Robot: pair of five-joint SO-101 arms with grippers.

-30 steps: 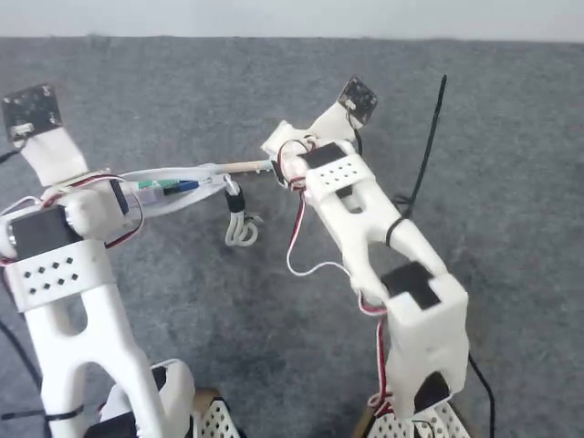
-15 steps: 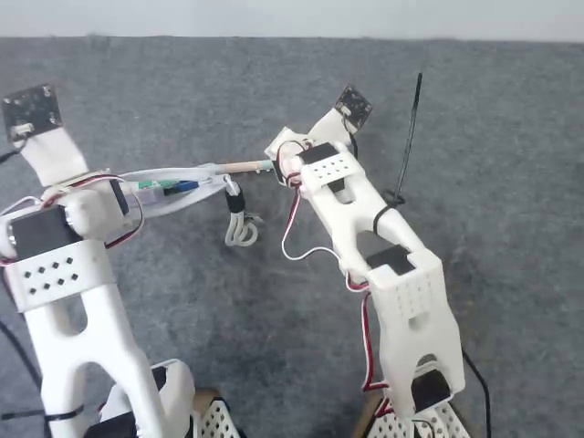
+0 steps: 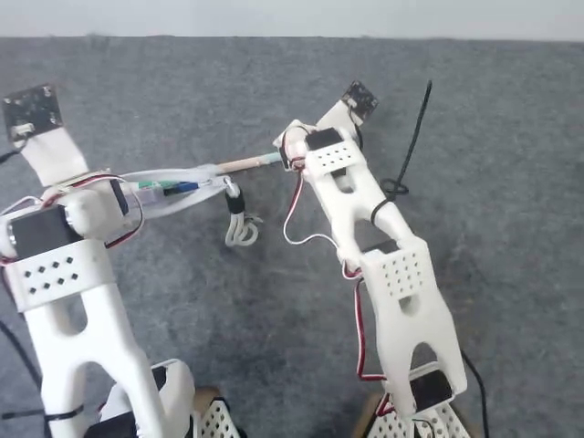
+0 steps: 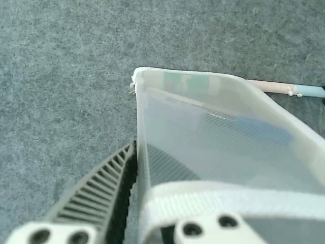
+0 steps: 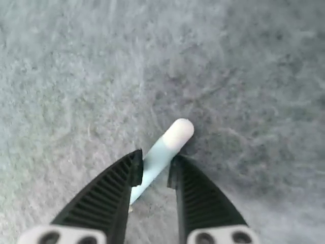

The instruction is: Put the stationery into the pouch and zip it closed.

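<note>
Feeding the pencil (image 3: 246, 164) lengthwise into the pouch (image 3: 173, 187), which sits left of the grey carpet's (image 3: 474, 109) middle. The right gripper (image 5: 155, 157) is clamped on the pencil's eraser end, probably so it can push along the shaft. The left gripper (image 4: 138, 157) pinches the pouch's opposite end, apparently anchoring it against that push. Green and blue stationery (image 3: 169, 187) lies inside; zipping is not yet done.
</note>
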